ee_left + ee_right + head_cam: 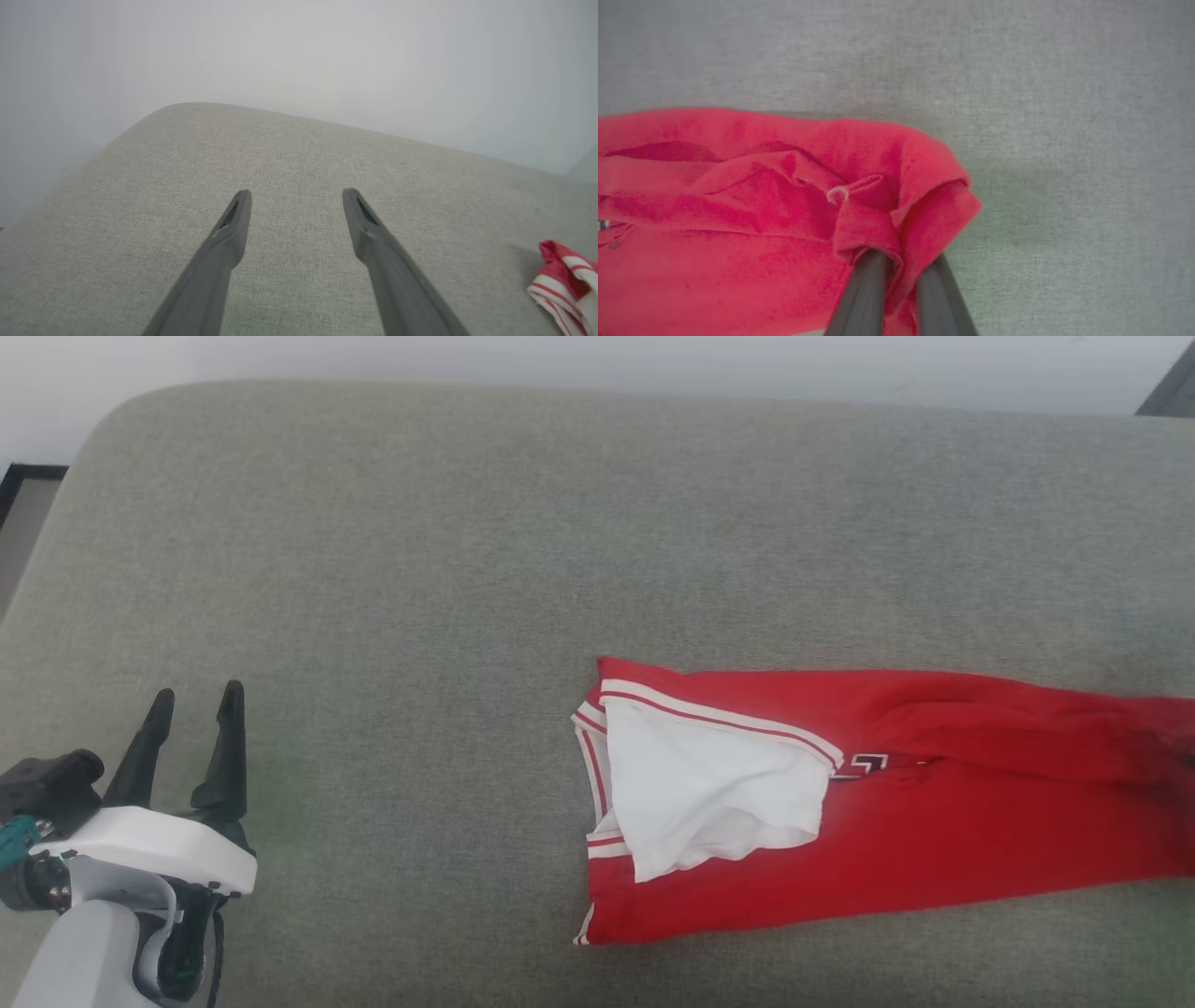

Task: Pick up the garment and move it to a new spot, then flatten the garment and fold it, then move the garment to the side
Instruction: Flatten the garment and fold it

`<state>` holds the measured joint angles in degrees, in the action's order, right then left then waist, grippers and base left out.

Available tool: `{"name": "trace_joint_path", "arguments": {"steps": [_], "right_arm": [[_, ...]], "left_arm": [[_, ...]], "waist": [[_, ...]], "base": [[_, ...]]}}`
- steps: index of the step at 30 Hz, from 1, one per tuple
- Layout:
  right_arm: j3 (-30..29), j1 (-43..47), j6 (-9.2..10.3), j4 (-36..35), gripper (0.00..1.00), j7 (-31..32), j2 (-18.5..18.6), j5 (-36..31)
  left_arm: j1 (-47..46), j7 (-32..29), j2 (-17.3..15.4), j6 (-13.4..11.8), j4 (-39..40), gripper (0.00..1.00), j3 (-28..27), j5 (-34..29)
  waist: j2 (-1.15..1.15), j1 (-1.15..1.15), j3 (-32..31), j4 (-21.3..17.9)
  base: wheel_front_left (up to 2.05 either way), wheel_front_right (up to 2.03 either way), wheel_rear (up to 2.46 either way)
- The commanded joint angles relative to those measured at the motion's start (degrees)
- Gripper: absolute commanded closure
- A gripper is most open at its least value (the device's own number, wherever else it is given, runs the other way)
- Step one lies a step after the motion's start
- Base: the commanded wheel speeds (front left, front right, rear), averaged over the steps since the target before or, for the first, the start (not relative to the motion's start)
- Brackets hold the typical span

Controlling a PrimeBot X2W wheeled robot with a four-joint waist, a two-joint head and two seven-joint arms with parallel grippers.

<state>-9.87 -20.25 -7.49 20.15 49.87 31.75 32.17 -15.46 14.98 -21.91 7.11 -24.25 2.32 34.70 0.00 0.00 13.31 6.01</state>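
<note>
The right pincer [902, 268] is pressed together on a bunched fold at the end of the garment [738, 210]. Red cloth is wadded over both fingertips and tucked between them, so the hold is on several layers, not a single edge. From that pinch the cloth spreads toward 9 o'clock in the right wrist view, rumpled and creased. The arm looks to reach down at a clear slant toward the grey cushion [1064, 116].

In the head view the garment [934, 784] lies as a long band from the centre out to the 3 o'clock edge. A white sleeve [709, 793] is flopped over its near end, and a scrap of dark lettering [864, 765] peeks out beside it.

I judge it to be light, soft and limp. It will sag and trail from any one hold and drag on the cushion's weave, and it will not slip or break. To flatten it, the better holds are two well-parted points along the striped trim or the hem.

The left pincer [198, 695] sits at 8 o'clock in the head view, fingers spread and empty, low over the cushion and well apart from the garment. In its own wrist view the left pincer [296, 193] points across bare cushion toward the wall [280, 46], with striped trim [565, 280] at 4 o'clock.
</note>
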Motion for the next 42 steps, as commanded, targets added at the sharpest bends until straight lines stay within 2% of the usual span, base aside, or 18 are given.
{"name": "trace_joint_path", "arguments": {"steps": [1,6,10,14,18,20,30,32,33,34,35,42], "right_arm": [[0.8,0.2,-0.01,-2.0,1.0,0.9,-0.6,1.4],[4.3,3.0,-0.01,-13.8,1.0,5.2,-3.3,6.9],[8.8,4.7,-0.01,-22.5,1.0,7.6,-6.7,7.6],[14.2,3.7,-0.01,-26.6,1.0,8.4,-10.3,6.7],[19.2,1.8,-0.01,-25.8,1.0,7.6,-13.9,6.0],[20.5,1.2,-0.01,-25.1,1.0,7.3,-14.5,5.8],[30.9,-4.8,-0.01,-15.0,1.0,2.0,-18.8,4.6],[32.4,-5.6,-0.01,-13.1,0.78,1.0,-18.9,4.5],[33.2,-6.1,-0.01,-12.7,0.61,0.4,-18.8,4.6],[33.6,-6.7,-0.01,-12.3,0.11,-0.5,-18.8,5.0],[33.6,-6.9,-0.01,-11.7,0.0,-0.9,-18.8,5.5],[34.5,-8.7,-0.01,-13.3,0.0,-3.6,-15.9,7.7]], "left_arm": [[0.3,0.2,0.0,0.3,-0.1,0.0,-0.4,-0.6],[0.8,0.2,0.4,0.4,-0.4,0.0,-0.3,-1.0],[0.7,0.2,0.5,0.4,-0.3,0.0,0.7,-0.6],[0.2,0.2,0.9,0.4,-0.5,0.0,2.3,-0.2],[-0.9,0.2,1.0,0.4,-0.9,0.0,4.3,0.1],[-1.2,0.2,1.1,0.4,-1.0,0.0,4.8,0.2],[-3.9,0.2,1.9,0.4,-2.8,0.0,8.5,1.3],[-4.2,0.2,2.0,0.4,-3.0,0.0,8.8,1.5],[-4.3,0.2,2.0,0.4,-3.1,0.0,8.9,1.7],[-4.4,0.2,2.1,0.4,-3.2,0.0,8.9,1.7],[-4.5,0.2,2.0,0.4,-3.2,0.0,8.9,1.8],[-3.2,0.2,1.1,0.4,-3.2,0.0,7.9,2.3]], "waist": [[0.0,0.0,-0.3,-0.5],[0.0,0.0,-1.5,-1.2],[0.0,0.0,-2.5,-0.9],[0.0,0.0,-3.1,0.1],[0.0,0.0,-3.5,1.8],[0.0,0.0,-3.5,2.4],[0.0,0.0,-3.5,6.9],[0.0,0.0,-3.4,7.3],[0.0,0.0,-3.4,7.4],[0.0,0.0,-3.4,7.5],[0.0,0.0,-3.5,7.4],[0.0,0.0,-4.3,5.6]], "base": [[0.0,0.0,0.0],[0.0,0.0,0.0],[0.0,0.0,0.0],[0.0,0.0,0.0],[0.0,0.0,0.0],[0.0,0.0,0.0],[0.0,0.0,0.0],[0.0,0.0,0.0],[0.0,0.0,0.0],[0.0,0.0,0.0],[0.0,0.0,0.0],[0.0,0.0,0.0]]}}
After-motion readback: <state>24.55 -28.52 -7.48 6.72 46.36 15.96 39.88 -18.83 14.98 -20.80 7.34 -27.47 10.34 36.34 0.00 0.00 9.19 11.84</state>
